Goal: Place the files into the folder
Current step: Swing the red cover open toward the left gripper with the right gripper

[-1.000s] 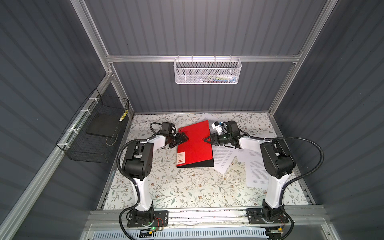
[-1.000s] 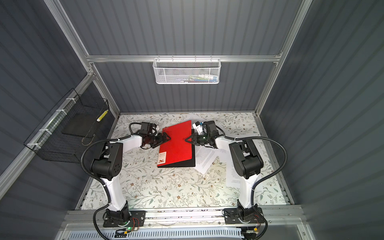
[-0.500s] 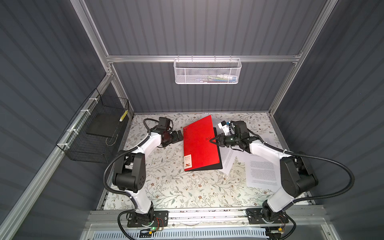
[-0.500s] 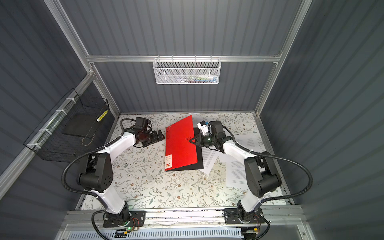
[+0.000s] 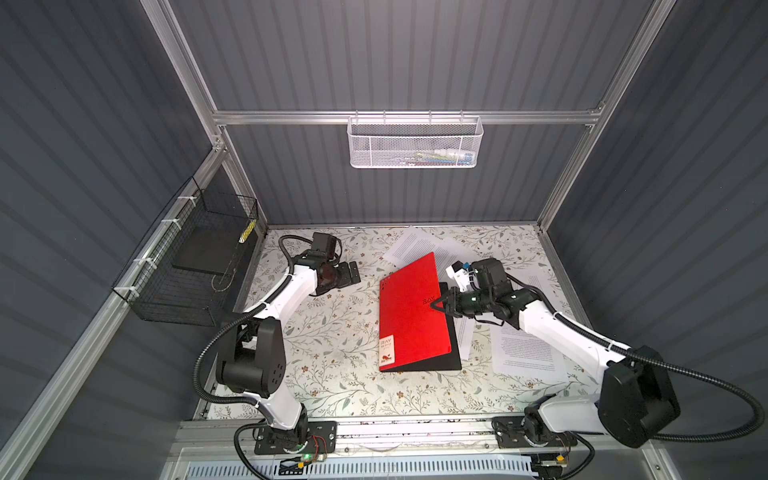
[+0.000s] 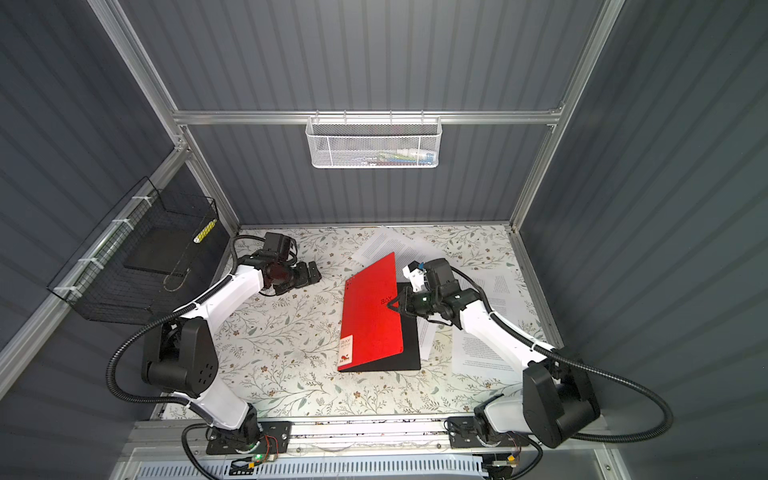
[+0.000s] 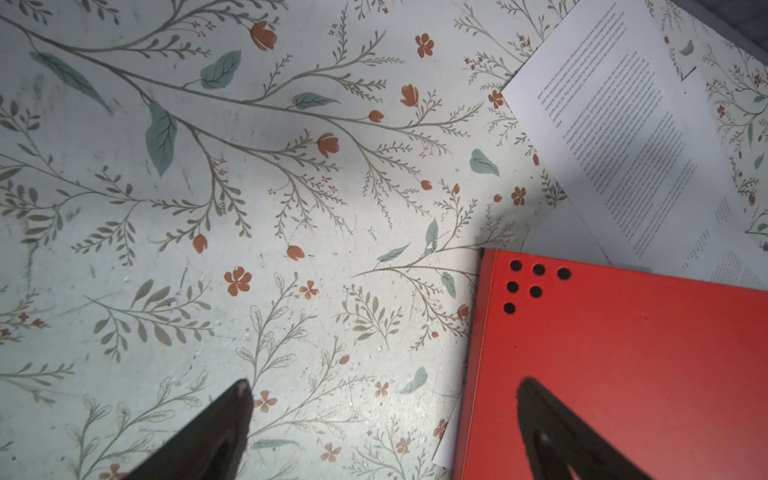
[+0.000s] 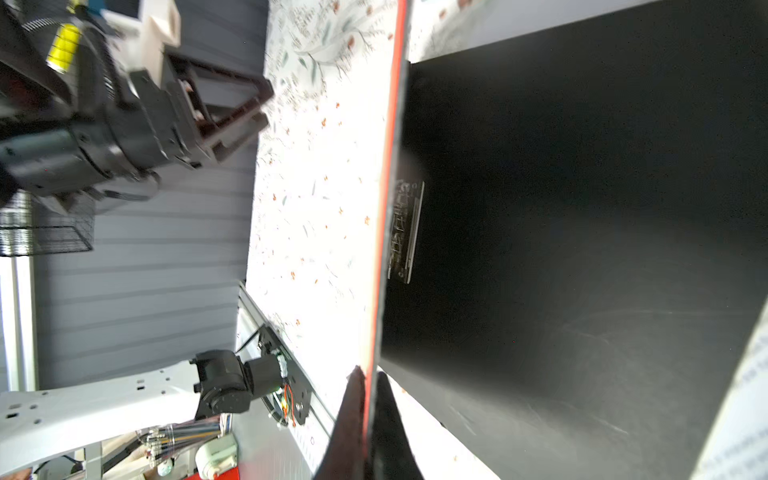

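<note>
On the floral tabletop (image 5: 332, 353), the red folder (image 5: 409, 320) lies mid-table, its cover raised off the black inside. At its edge the right gripper (image 5: 435, 304) has its 2 fingers clamped on the cover. Beside the folder the left gripper (image 5: 354, 274) hovers, fingers apart, empty. Printed sheets (image 5: 524, 349) lie around and partly beneath it.

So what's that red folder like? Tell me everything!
The folder is thin and flat, red outside, black inside, with RAY lettering, a white-red label and six small holes. It lies partly open on the table, over some sheets; the right gripper pinches its raised cover's edge.
</note>
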`<state>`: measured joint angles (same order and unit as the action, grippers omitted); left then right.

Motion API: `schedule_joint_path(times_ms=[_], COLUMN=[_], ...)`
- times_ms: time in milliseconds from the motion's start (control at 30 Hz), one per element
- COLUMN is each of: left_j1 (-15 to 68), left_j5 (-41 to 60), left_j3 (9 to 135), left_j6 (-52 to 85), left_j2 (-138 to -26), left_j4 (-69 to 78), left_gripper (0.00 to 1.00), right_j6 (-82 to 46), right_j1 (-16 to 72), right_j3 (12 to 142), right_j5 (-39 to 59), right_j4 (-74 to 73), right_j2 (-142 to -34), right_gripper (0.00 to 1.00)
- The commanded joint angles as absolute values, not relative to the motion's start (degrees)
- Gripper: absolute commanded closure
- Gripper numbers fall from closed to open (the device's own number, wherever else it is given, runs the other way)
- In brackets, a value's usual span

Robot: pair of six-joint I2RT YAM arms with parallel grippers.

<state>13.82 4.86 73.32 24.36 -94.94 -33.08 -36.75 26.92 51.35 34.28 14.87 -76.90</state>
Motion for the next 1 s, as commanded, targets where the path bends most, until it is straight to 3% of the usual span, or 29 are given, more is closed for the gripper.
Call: schedule_joint_path(times_ms=[0,133,367,667,800,967], left_j1=[13.5,13.5,13.5,13.5,12.6,8.0], left_j5=[4.6,4.9,6.3,2.5,-1.6,4.1], left_j3=[72.2,72.3,78.0,101.7,115.5,125.4], left_j6=[22.9,22.4,20.7,23.9,24.1,24.5], left_j2=[-91.6,-90.5,-88.4,-90.2,-92.0,-92.6], left_j4=[-35.4,-36.4,-41.7,-56.5,-64.6,-68.3], left_gripper=[0.0,0.0,0.0,0.0,0.0,0.0], right_j6=[-37.5,-38.0,-37.1,-33.7,-31.6,-29.6], right_j1=[29.1,31.2,34.4,41.2,46.6,51.7], right_j3=[51.1,52.3,58.0,72.3,84.7,100.9], right_j5=[32.0,33.9,37.2,37.2,38.4,39.7], right_j4=[16.9,14.3,14.1,17.4,18.9,20.4], right_j2=[-74.9,-74.7,-77.1,-86.1,-97.1,-113.3], right_gripper=[0.9,0.67,0.48,0.36,0.31,0.22])
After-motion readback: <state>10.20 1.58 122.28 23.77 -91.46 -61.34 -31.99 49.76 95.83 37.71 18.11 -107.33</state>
